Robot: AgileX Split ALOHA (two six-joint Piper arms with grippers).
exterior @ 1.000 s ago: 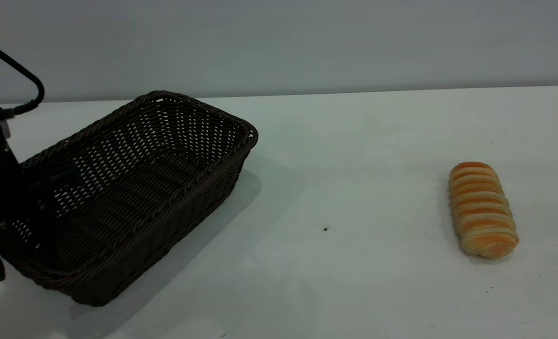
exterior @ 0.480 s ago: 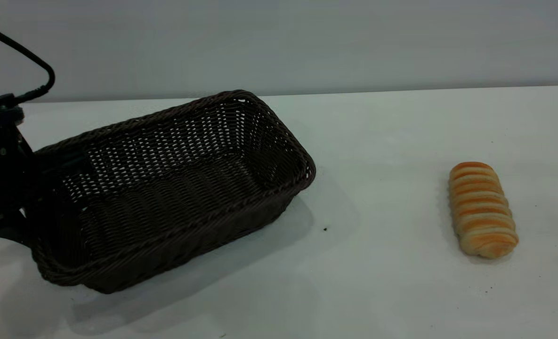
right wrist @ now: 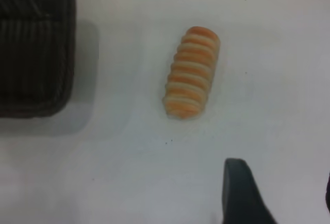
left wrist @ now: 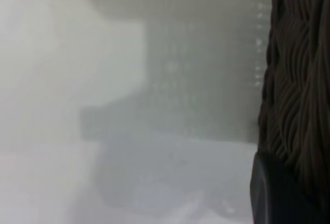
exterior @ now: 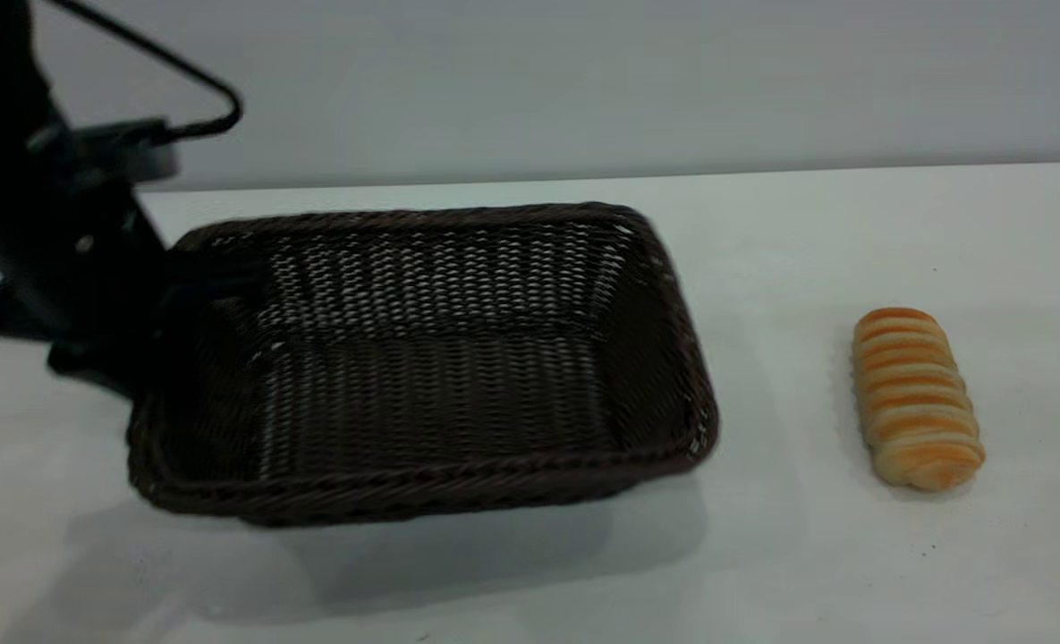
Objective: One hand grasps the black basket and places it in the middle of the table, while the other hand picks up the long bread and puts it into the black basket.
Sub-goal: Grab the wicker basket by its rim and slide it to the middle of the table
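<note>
Left tool (exterior: 167, 295) clamped on the basket's (exterior: 422, 367) left short rim, carrying it clear of the surface (exterior: 762, 555), shadow beneath, toward the middle. Bread (exterior: 916, 398) lies flat nearer the right edge, apart from the basket. Right tool (right wrist: 278, 198) hangs above it, fingers spread, empty, presumably waiting for the basket to land.

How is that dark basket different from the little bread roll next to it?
The black basket is dark woven wicker, open and empty; the long bread is golden-orange with pale ridges. The basket is far bigger. The left gripper holds the basket's end; nothing touches the bread. Both are over the table, apart from each other.
</note>
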